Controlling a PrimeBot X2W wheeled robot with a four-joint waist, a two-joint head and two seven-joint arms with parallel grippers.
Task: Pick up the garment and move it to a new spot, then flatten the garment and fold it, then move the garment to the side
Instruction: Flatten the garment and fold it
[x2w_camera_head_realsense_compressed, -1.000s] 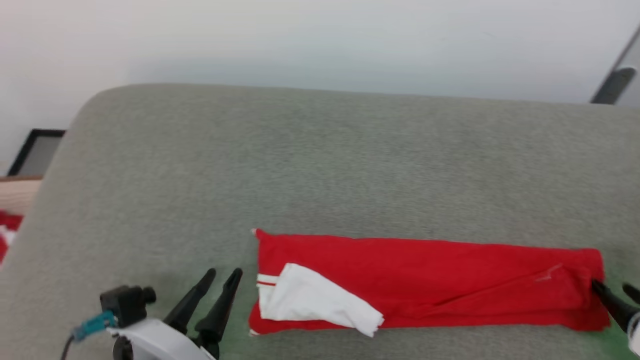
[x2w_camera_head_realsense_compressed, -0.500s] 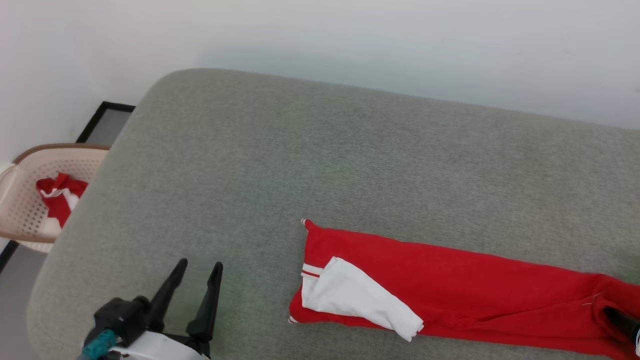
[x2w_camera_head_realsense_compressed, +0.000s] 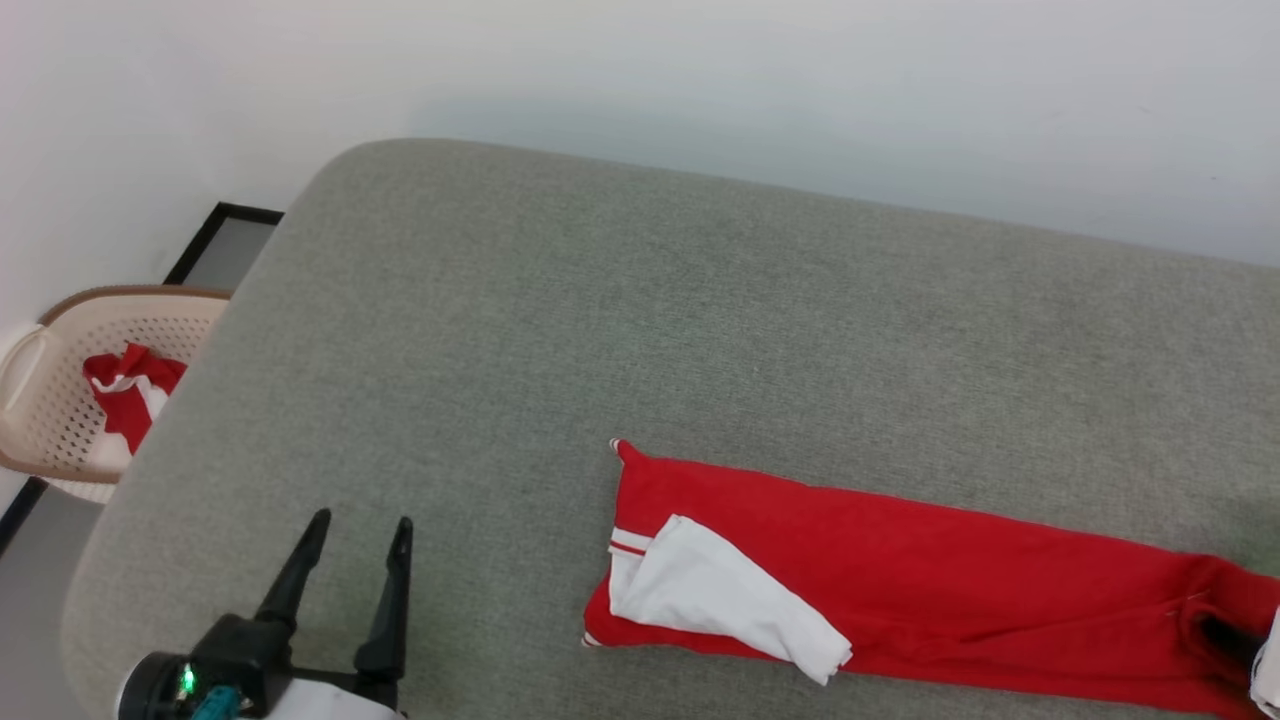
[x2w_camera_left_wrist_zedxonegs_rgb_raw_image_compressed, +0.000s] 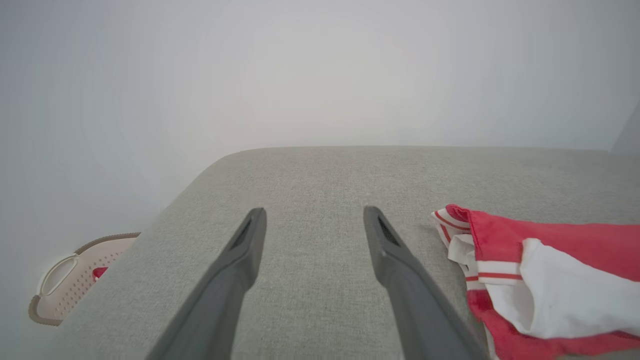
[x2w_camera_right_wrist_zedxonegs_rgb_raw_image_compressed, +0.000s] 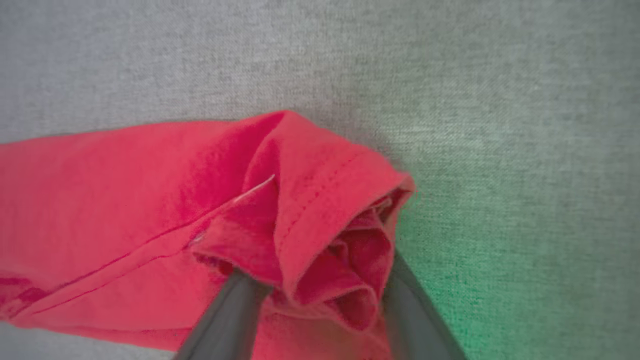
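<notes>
Right wrist view shows right jaws spread astride the garment (x2w_camera_right_wrist_zedxonegs_rgb_raw_image_compressed: 125, 200); left jaws spread.

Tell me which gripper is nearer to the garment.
Right. The right gripper is at the bunched end of the garment, jaws either side of the fabric. The left gripper is open over the grey cushion, apart from the garment's striped end.

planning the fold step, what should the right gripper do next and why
Probably close the right gripper on the garment: its fingers straddle the bunched end fold with the jaws apart, so nothing looks pinched yet. The left gripper hovers open beside the white-banded end, off the cloth.
</notes>
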